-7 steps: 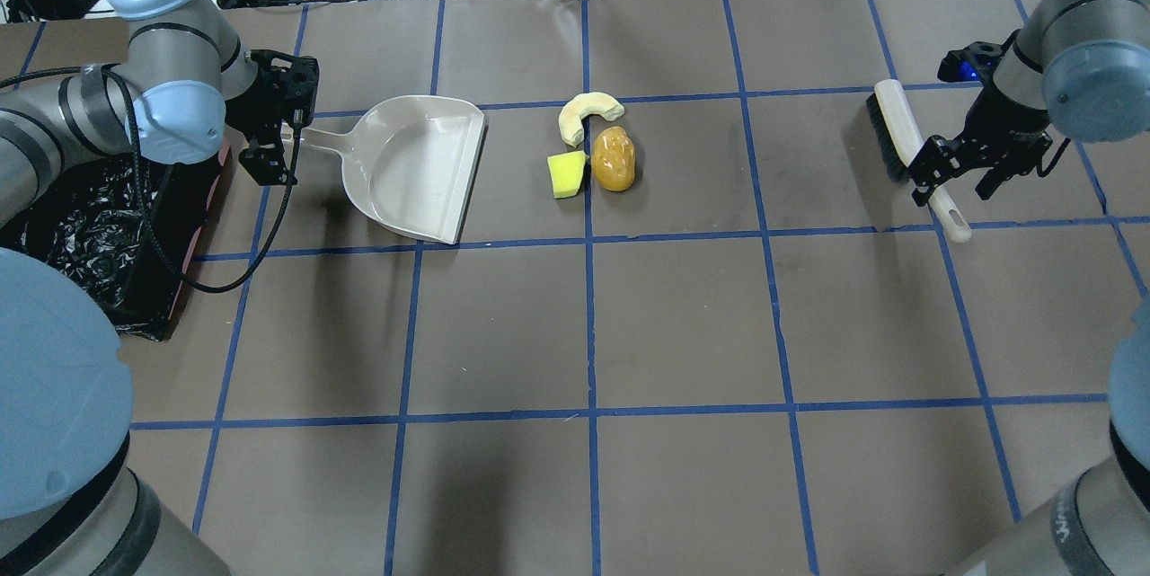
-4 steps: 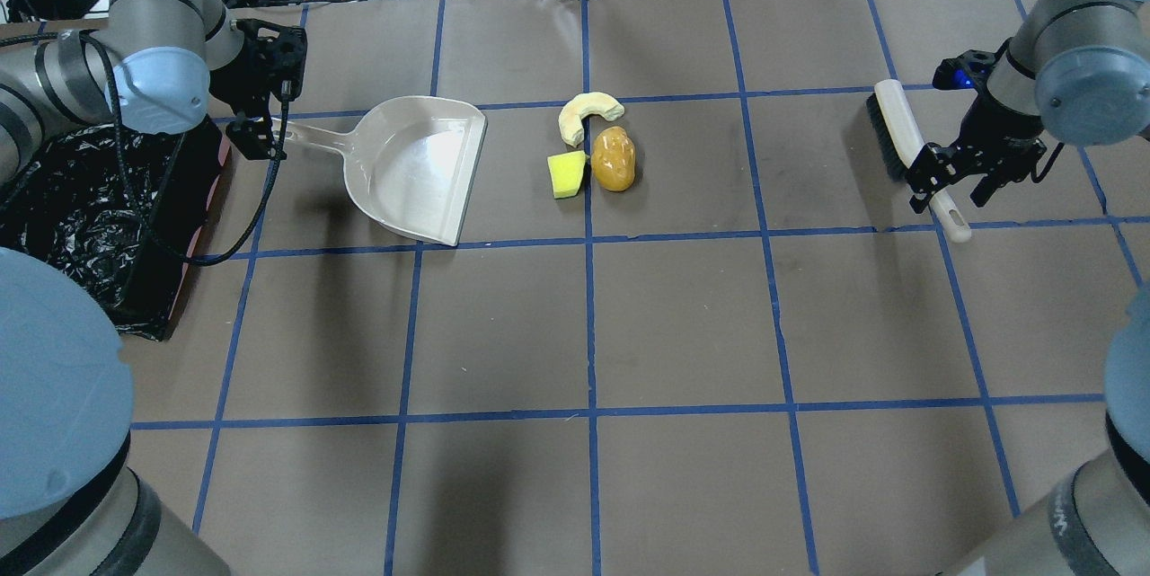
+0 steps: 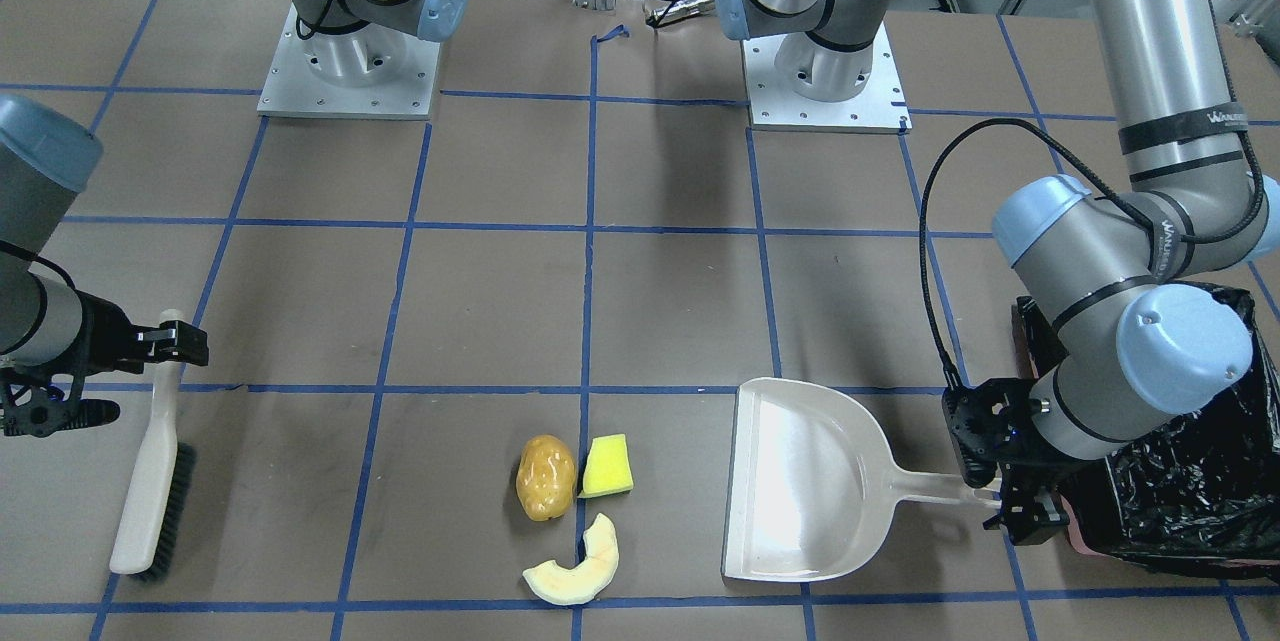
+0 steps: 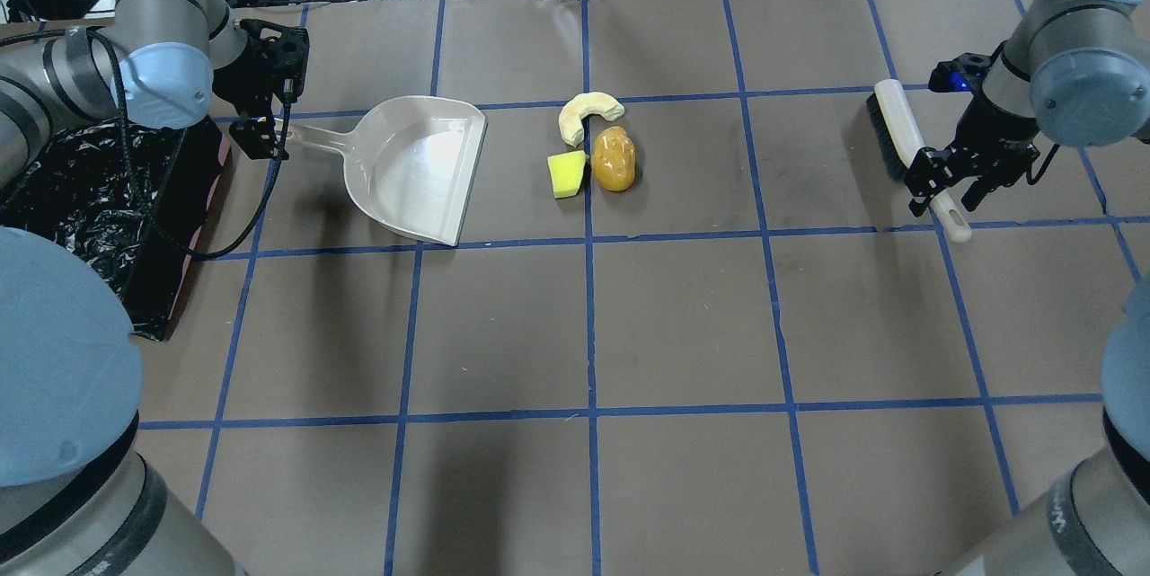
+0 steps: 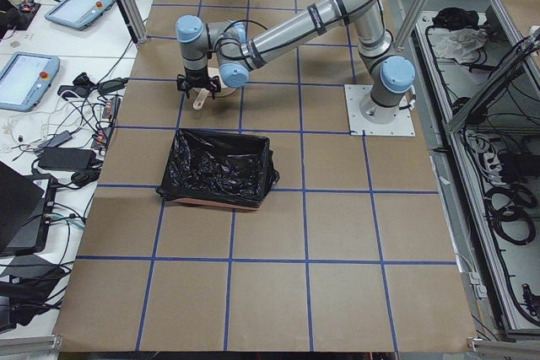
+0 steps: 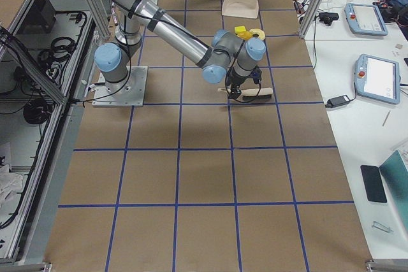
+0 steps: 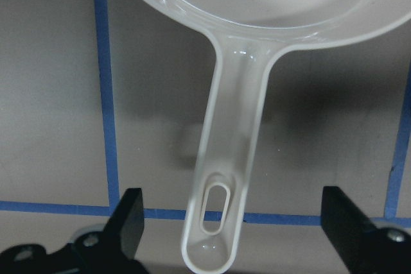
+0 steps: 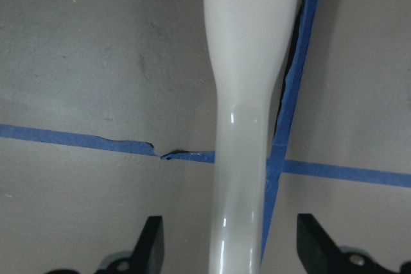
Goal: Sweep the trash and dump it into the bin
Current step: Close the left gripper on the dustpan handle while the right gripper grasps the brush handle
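Starting big: the counter (image 4: 683,324), brown, gridded in blue tape. Next down, the bin (image 5: 218,166) at the robot's left end, black liner crinkled, pink edge at the base. Whole mouth on show to the left-side camera, part covered by the arm from overhead.

Then the dustpan (image 4: 413,172), flat on the counter, mouth turned toward the middle, handle pointing back at the bin. Over at the far end, the brush (image 4: 901,137), lying down, bristles facing the middle.

On to the left claw (image 7: 234,232): spread wide astride the tip of the dustpan handle, clear gap either side, gripping nothing. Plainest from the wrist camera; from overhead just a dark block at the handle's end, bin just beside it. Same story for the right claw (image 8: 234,251): wide, one finger each side of the brush handle, daylight on both sides.

Smallest last, seen in the wide views only: potato (image 4: 614,159), melon slice (image 4: 588,113), yellow block (image 4: 566,174). Bunched tight mid-counter, just off the dustpan's mouth, between the two claws and well apart from both.
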`<control>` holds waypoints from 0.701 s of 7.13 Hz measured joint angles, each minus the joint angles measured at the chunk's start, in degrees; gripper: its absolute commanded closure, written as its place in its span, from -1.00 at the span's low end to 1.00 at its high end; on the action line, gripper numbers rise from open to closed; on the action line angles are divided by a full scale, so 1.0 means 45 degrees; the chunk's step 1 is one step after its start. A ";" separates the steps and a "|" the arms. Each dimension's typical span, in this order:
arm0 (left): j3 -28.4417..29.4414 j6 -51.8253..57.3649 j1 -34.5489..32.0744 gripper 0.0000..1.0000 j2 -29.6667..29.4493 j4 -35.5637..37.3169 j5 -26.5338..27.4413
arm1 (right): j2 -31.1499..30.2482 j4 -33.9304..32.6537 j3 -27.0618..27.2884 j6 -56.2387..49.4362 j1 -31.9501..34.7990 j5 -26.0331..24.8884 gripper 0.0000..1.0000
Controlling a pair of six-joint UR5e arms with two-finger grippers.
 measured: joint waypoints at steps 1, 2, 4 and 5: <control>0.0005 -0.0005 0.0003 -0.88 -0.0125 0.0015 -0.0004 | 0.0003 0.0000 0.0000 0.0070 0.0001 0.0048 -0.40; 0.0005 0.0002 0.0003 -0.58 -0.0257 0.0026 0.0075 | 0.0011 0.0000 0.0000 0.0143 0.0001 0.0066 -0.33; 0.0006 0.0160 0.0004 -0.43 -0.0375 0.0031 0.0341 | 0.0099 -0.0019 0.0000 0.0195 0.0001 0.0075 0.27; 0.0006 0.0197 0.0002 -0.35 -0.0377 0.0038 0.0344 | 0.0119 -0.0042 0.0000 0.0200 0.0001 0.0076 0.66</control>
